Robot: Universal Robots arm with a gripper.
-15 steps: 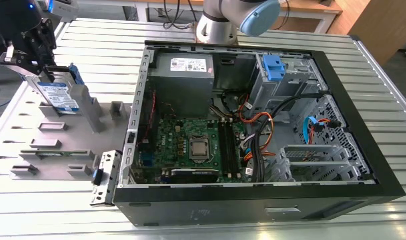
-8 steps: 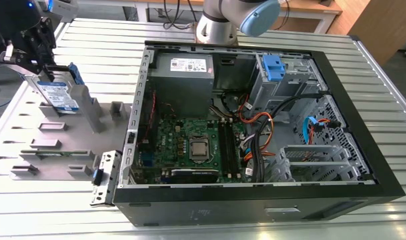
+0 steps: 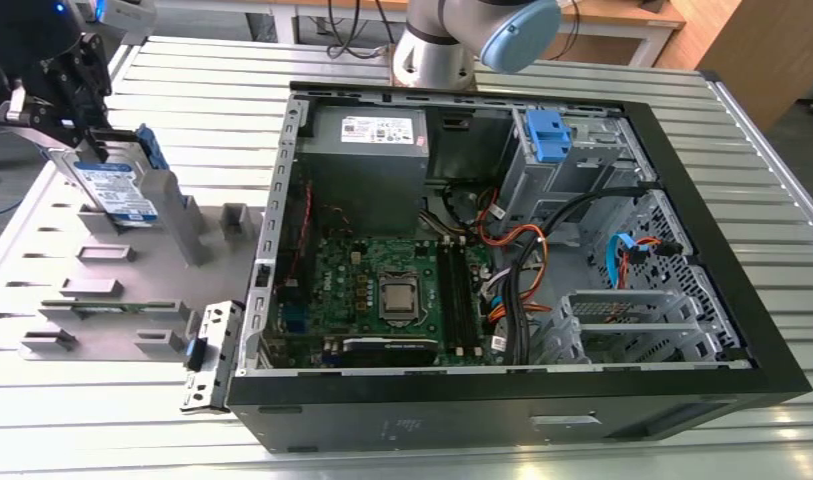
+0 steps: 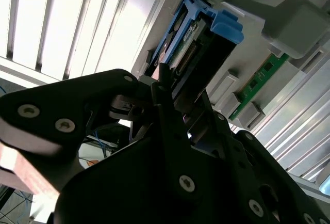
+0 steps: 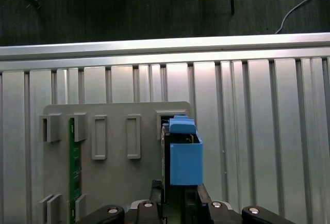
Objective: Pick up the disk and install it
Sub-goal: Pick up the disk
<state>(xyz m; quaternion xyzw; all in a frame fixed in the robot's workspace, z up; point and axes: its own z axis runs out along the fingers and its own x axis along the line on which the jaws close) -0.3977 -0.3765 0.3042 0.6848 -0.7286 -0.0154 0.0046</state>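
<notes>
Pinching the disk [image 3: 117, 192] by one end, the gripper [image 3: 93, 150] jaws look thinly seated. I'm guessing it could twist or slip if it snags the grey holder plate [image 3: 153, 280].

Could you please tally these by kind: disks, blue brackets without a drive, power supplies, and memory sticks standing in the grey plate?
disk: 1
blue bracket: 1
power supply: 1
memory stick: 1
Total: 4
</notes>
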